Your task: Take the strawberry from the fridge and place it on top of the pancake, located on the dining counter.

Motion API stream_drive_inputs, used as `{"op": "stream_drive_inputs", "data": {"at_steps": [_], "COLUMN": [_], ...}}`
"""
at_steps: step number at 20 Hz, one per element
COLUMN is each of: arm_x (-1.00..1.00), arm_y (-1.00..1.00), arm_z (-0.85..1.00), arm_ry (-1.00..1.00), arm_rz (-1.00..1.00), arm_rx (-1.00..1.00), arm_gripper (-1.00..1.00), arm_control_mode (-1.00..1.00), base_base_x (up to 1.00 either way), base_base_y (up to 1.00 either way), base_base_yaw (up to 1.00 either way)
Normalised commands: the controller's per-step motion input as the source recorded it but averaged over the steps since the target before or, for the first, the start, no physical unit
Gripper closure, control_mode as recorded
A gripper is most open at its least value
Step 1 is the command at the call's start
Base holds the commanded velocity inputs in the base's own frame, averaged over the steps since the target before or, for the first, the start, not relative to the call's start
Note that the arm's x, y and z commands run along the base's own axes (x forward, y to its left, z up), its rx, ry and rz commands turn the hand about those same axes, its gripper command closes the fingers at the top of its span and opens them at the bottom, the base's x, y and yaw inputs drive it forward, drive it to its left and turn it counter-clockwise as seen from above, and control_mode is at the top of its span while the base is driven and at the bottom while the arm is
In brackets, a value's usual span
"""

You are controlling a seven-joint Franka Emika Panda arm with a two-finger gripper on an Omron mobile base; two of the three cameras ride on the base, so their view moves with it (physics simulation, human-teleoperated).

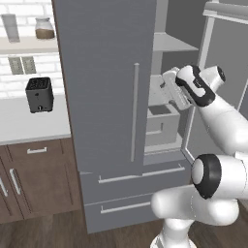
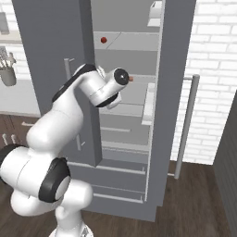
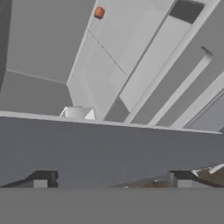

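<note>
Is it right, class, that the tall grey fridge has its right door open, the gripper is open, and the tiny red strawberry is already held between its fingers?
Not quite. The tiny red strawberry is not held: the right base view shows it resting on a pale upper shelf inside the tall grey fridge. The rest stands: the right door is open, and the open gripper holds nothing.

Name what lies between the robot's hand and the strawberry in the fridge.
Right base view: bare pale shelves of the fridge separate the open hand from the strawberry above it; nothing blocks the way.
</note>
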Motion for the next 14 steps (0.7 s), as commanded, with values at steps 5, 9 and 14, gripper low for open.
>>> {"op": "stream_drive_inputs", "data": {"at_steps": [5,9,14], "arm_x": [0.39,0.29,0.33], "arm_y": [0.13,0.21,0.05], "arm_z": [0.0,-0.01,-0.11], "arm_ry": [-0.01,0.0,0.0], "arm_rz": [0.0,0.0,0.0], "arm_rx": [0.11,0.07,0.05], "arm_gripper": [-1.0,-1.0,-1.0], "arm_control_mode": [-1.0,-1.0,-1.0], "base_base_x": [0.0,0.0,0.0], "base_base_y": [0.0,0.0,0.0], "base_base_yaw": [0.0,0.0,0.0]}}
